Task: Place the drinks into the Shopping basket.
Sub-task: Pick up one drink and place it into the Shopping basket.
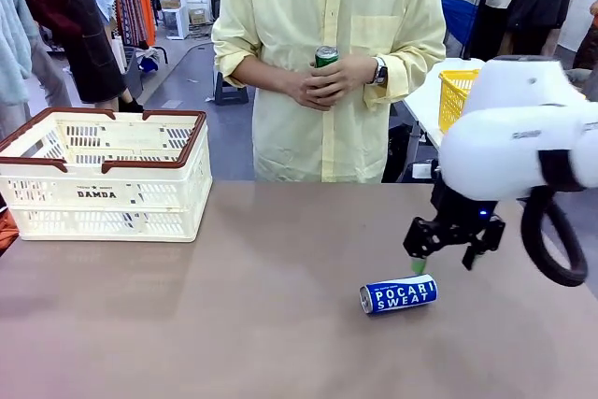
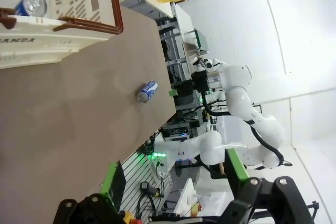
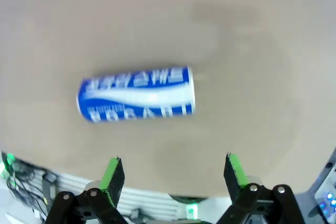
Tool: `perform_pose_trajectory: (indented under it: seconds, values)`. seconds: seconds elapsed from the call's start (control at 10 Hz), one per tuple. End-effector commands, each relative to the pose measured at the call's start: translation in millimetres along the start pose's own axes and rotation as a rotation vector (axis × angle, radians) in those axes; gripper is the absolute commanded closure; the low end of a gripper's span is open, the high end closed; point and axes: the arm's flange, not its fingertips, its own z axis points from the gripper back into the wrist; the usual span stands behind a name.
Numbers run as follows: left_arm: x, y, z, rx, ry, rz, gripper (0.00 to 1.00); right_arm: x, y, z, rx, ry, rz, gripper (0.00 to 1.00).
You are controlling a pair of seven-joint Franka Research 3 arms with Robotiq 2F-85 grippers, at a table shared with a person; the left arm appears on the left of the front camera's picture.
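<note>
A blue can with white "POCARI SWEAT" lettering lies on its side on the brown table, right of centre. My right gripper hovers open just above and behind it. In the right wrist view the can lies crosswise beyond the green fingertips, apart from them. The person at the far side holds a green can in both hands. The cream Shopping basket with a dark red rim stands at the far left. In the left wrist view a silver-topped blue can sits inside the basket. My left gripper is open and holds nothing.
A yellow mesh basket sits on a white side table behind my right arm. The person's body stands close to the table's far edge. Bare tabletop stretches between the basket and the lying can.
</note>
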Motion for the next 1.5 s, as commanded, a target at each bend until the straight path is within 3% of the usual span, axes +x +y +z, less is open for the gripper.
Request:
perform_pose_trajectory:
  seconds: [0.0, 0.2, 0.3, 0.5, 0.8, 0.9, 1.1, 1.2, 1.4]
  values:
    - [-2, -1, 2, 0.002, 0.004, 0.004, 0.00, 28, 4, -13, -0.011, -0.104, -0.033, 0.00]
    - [-2, -1, 2, 0.002, 0.004, 0.004, 0.00, 34, 1, -18, 0.011, -0.122, 0.029, 0.00]
    - [-2, -1, 2, 0.002, 0.004, 0.004, 0.00, 36, 0, -17, 0.040, -0.110, 0.197, 0.00]
    - [-2, -1, 2, 0.002, 0.004, 0.004, 0.00, 33, -8, -12, 0.215, 0.002, 0.749, 0.00]
    - [-2, -1, 2, 0.002, 0.004, 0.004, 0.00, 27, -8, -16, 0.228, 0.083, 1.427, 0.00]
    - [-2, -1, 2, 0.002, 0.004, 0.004, 0.00, 22, -4, -19, 0.197, 0.048, 1.563, 0.00]
    - [-2, -1, 2, 0.002, 0.004, 0.004, 0.00, 16, 1, -28, 0.170, -0.059, 1.739, 0.00]
    - [-2, -1, 2, 0.002, 0.004, 0.004, 0.00, 14, 0, -30, 0.167, -0.075, 1.735, 0.00]
    - [-2, -1, 2, 0.002, 0.004, 0.004, 0.00, 15, 11, -25, 0.142, -0.025, 1.524, 0.00]
